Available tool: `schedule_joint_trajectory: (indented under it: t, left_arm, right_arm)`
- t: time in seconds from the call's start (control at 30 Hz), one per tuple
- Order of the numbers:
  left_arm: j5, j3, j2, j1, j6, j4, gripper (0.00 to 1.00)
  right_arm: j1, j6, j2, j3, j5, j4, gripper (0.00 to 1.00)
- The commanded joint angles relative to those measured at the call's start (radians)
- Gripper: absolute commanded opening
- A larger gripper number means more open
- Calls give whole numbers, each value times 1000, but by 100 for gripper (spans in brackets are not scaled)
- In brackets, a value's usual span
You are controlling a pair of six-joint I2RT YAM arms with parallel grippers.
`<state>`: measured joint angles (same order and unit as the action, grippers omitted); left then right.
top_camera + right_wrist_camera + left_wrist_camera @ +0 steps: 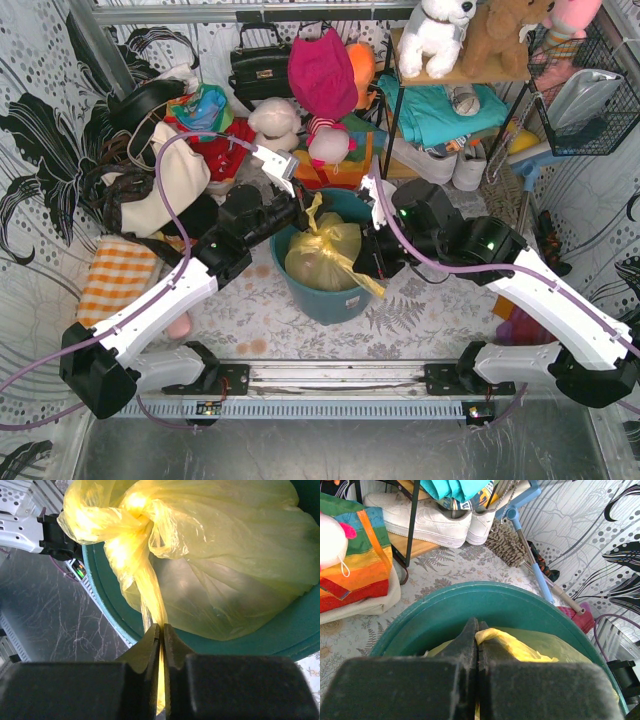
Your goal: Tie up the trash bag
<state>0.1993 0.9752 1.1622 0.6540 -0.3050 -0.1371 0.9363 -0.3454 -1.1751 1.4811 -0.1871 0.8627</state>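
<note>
The trash bag [322,255] sits inside the teal bin [330,308], its yellow-green plastic bulging above the rim. Its neck is gathered into a knot [142,520] over the bin's middle, and two tails leave that knot.

One tail rises toward the bin's far-left rim. There the left gripper [478,626] has its jaws pressed together on the tail's end — in the left wrist view, yellow plastic shows right at the fingertips.

The other tail runs down across the bin's near-right rim and outside it. The right gripper [161,629] pinches this strip between jaws that are almost closed — the plastic passes straight through the slit between them. Both tails look stretched away from the knot, in opposite directions.

On the far side of the bin stands a pair of white sneakers [435,520]. A mop head [506,541] lies on the patterned surface past the bin's far rim.
</note>
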Motion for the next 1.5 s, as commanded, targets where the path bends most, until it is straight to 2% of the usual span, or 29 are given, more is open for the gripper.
schedule_joint_trajectory:
  t: [0.0, 0.3, 0.5, 0.63, 0.67, 0.77, 0.93, 1.03, 1.33, 1.47]
  left_arm:
    - [7, 8, -7, 1, 3, -55, 0]
    - [4, 11, -9, 0, 4, -56, 0]
    - [2, 8, -7, 1, 2, -63, 0]
    - [4, 10, -6, 0, -2, -65, 0]
    - [5, 10, -5, 1, -2, -66, 0]
    - [4, 8, -5, 0, -3, -68, 0]
    - [4, 7, -4, 1, -3, -67, 0]
    - [2, 6, -6, 1, -3, -68, 0]
    - [-13, 5, -3, 1, -9, -71, 0]
    - [-33, 2, -3, 0, -18, -75, 0]
  right_arm:
    - [4, 10, 12, 31, -6, -18, 1]
    - [3, -83, 67, -10, -177, -185, 0]
    - [2, -236, 125, -216, -374, -488, 0]
    - [2, -327, 148, -327, -434, -615, 0]
    - [2, -341, 153, -345, -439, -624, 1]
    - [2, -372, 150, -376, -453, -631, 15]
    - [2, -359, 140, -372, -410, -543, 37]
    - [2, -346, 127, -359, -410, -507, 44]
    - [4, -383, 81, -402, -529, -617, 49]
    - [10, -382, 75, -420, -536, -624, 50]
